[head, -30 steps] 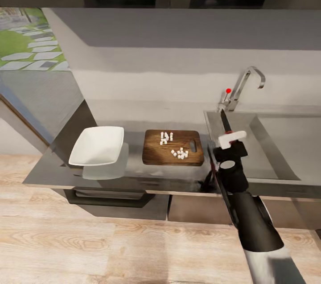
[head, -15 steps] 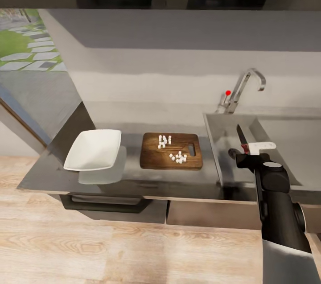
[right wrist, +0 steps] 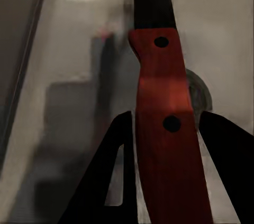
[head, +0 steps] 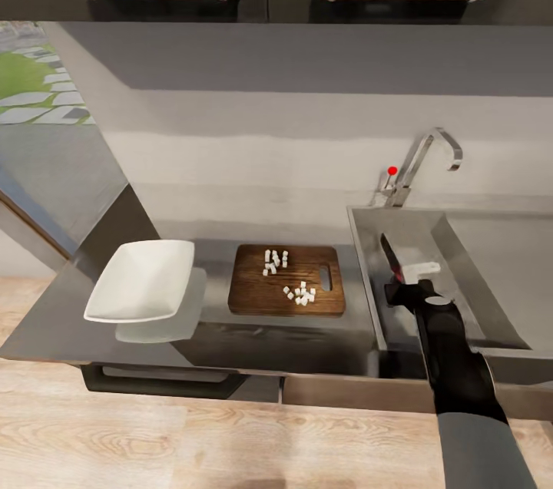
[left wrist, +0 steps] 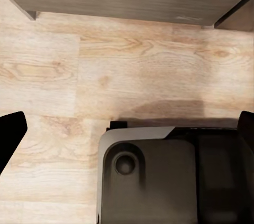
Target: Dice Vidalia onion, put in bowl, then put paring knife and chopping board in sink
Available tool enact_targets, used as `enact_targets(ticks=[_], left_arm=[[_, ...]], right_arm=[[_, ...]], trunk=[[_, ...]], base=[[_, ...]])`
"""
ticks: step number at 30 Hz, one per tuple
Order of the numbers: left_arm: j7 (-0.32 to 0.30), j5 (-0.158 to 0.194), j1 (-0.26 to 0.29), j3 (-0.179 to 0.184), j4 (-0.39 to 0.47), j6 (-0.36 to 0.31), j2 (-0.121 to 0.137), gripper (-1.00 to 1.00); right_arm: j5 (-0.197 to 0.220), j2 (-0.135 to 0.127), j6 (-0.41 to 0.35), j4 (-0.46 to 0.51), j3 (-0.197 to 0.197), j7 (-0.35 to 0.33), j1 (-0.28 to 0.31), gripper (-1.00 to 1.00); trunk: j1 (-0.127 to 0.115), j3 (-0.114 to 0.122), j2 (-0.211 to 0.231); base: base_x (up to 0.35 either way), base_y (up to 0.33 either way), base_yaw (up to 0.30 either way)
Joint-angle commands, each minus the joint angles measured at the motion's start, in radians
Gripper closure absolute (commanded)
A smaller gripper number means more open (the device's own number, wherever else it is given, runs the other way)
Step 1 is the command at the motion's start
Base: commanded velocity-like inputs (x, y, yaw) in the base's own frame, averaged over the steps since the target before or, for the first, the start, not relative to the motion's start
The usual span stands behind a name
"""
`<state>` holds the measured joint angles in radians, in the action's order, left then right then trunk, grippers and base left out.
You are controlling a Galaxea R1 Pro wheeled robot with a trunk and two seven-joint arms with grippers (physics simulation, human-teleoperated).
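Jaws of my right gripper [right wrist: 164, 129] clamp the red-handled, dark-bladed paring knife [head: 393, 262] over the rectangular steel sink [head: 461, 243]; I'd lower before releasing.

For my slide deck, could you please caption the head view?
Right gripper holds the knife over the sink; diced onion remains on the board.

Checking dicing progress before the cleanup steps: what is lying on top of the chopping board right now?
On the chopping board lie two loose clusters of diced Vidalia onion. Its handle slot is uncovered. The paring knife is off the board, held by the right gripper over the sink.
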<state>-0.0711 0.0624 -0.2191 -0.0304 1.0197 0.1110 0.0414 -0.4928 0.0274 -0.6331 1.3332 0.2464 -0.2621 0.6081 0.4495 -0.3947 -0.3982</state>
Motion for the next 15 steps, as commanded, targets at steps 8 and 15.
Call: enact_targets(ticks=[8, 15], left_arm=[[-0.007, 0.007, 0.0, -0.002, 0.001, 0.001, 0.0, -1.0], [-0.007, 0.007, 0.0, -0.002, 0.0, 0.001, 0.0, -1.0]], right_arm=[[0.065, -0.008, 0.151, -0.197, 0.065, -0.004, 0.001, 1.0], [0.065, -0.009, 0.197, -0.246, 0.075, -0.003, 0.001, -1.0]], trunk=[[0.001, -0.001, -0.002], [0.001, -0.001, -0.002]], base=[[0.001, 0.0, 0.0], [0.0, 0.0, 0.0]])
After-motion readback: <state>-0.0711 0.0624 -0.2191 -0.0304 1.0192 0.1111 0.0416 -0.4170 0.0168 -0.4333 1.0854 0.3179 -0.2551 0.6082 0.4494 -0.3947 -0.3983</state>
